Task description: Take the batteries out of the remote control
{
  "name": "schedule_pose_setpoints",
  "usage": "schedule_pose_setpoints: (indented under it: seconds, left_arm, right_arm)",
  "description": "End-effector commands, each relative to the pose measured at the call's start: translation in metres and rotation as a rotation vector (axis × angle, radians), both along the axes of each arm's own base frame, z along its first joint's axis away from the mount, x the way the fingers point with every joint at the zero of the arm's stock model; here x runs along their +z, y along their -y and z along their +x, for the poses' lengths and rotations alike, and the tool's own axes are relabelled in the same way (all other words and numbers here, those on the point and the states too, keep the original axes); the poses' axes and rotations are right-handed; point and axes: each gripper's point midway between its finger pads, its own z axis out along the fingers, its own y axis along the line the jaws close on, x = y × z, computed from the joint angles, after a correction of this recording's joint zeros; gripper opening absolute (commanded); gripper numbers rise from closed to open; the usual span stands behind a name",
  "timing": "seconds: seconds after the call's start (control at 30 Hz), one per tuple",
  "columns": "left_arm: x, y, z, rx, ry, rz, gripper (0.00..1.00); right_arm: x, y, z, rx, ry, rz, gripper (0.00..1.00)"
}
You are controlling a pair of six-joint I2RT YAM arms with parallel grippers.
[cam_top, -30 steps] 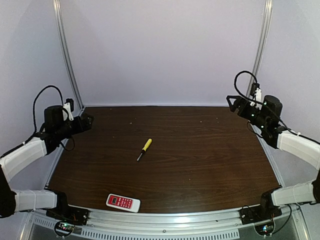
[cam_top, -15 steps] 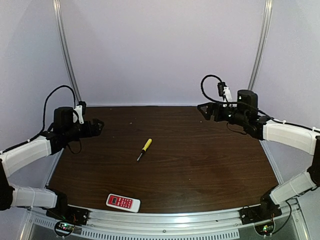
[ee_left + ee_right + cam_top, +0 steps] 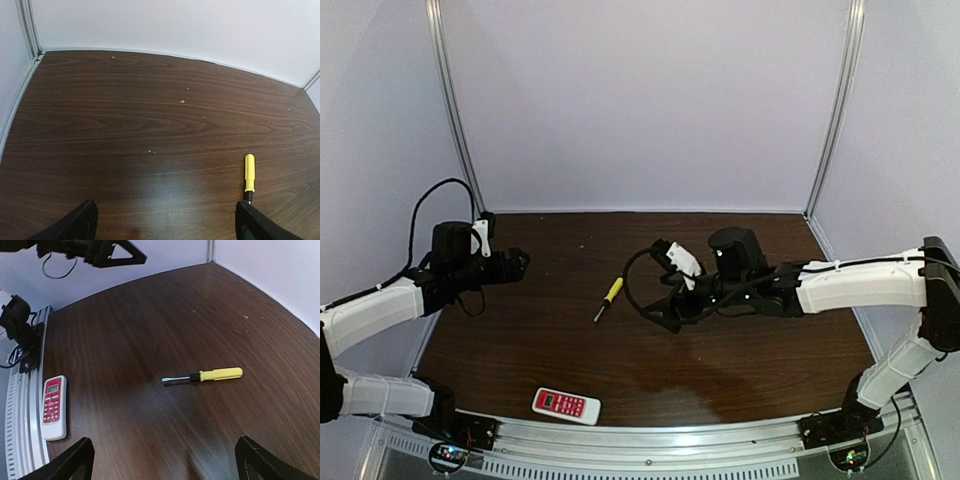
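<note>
Both sets of jaws stand wide apart with nothing between them. Start with the right gripper (image 3: pixel 663 318): it hangs low over the middle of the table (image 3: pixel 770 340), fingers spread and empty, and its wrist view looks straight down on the yellow-handled screwdriver (image 3: pixel 205 375), which lies flat on the wood just ahead, blade pointing toward the near edge. The left gripper (image 3: pixel 516 262) is just as open and just as empty, poised above the left side of the table, with bare wood under it and the screwdriver off beside its right finger in its own camera. Neither arm touches anything. The remote control (image 3: pixel 566 404) sits well apart from both, right at the near edge against the metal rail, red button face up, so its back is hidden and the batteries cannot be seen at all; presumably they are inside. By my reading this is the opening reach, nothing unloaded yet, and the right arm looks headed for the handset rather than the tool. The next move calls for a reach past the screwdriver and down onto the handset at the near edge. The remote then needs turning over to reach its back.
</note>
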Motion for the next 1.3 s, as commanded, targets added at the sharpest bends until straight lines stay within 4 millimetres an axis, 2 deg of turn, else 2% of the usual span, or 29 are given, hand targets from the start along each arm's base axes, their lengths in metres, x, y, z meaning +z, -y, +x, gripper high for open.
schedule_pose_setpoints:
  seconds: [0.0,0.17,0.3,0.5,0.73,1.03,1.27]
  left_arm:
    - [0.003,-0.009,-0.001,0.048,0.023,0.014,0.97]
    - [0.006,-0.016,-0.003,0.079,0.037,0.032,0.97]
    - [0.01,-0.021,-0.006,0.101,0.051,0.039,0.98]
    - [0.014,-0.025,-0.008,0.119,0.066,0.042,0.97]
    - [0.012,-0.026,-0.009,0.124,0.062,0.046,0.97]
    - [0.011,-0.027,-0.008,0.13,0.059,0.048,0.97]
    - [0.012,-0.027,-0.009,0.127,0.059,0.042,0.98]
  right_arm:
    - [-0.033,-0.025,-0.047,0.154,0.025,-0.078,1.0]
    - [-0.059,-0.054,-0.092,0.274,0.016,-0.123,1.0]
    - [-0.077,-0.074,-0.112,0.313,0.018,-0.164,1.0]
    - [-0.094,-0.101,-0.141,0.374,0.021,-0.191,1.0]
    - [-0.118,-0.119,-0.148,0.368,-0.01,-0.224,1.0]
    - [-0.145,-0.128,-0.156,0.375,-0.02,-0.294,1.0]
    - [-0.15,-0.134,-0.162,0.384,-0.032,-0.29,1.0]
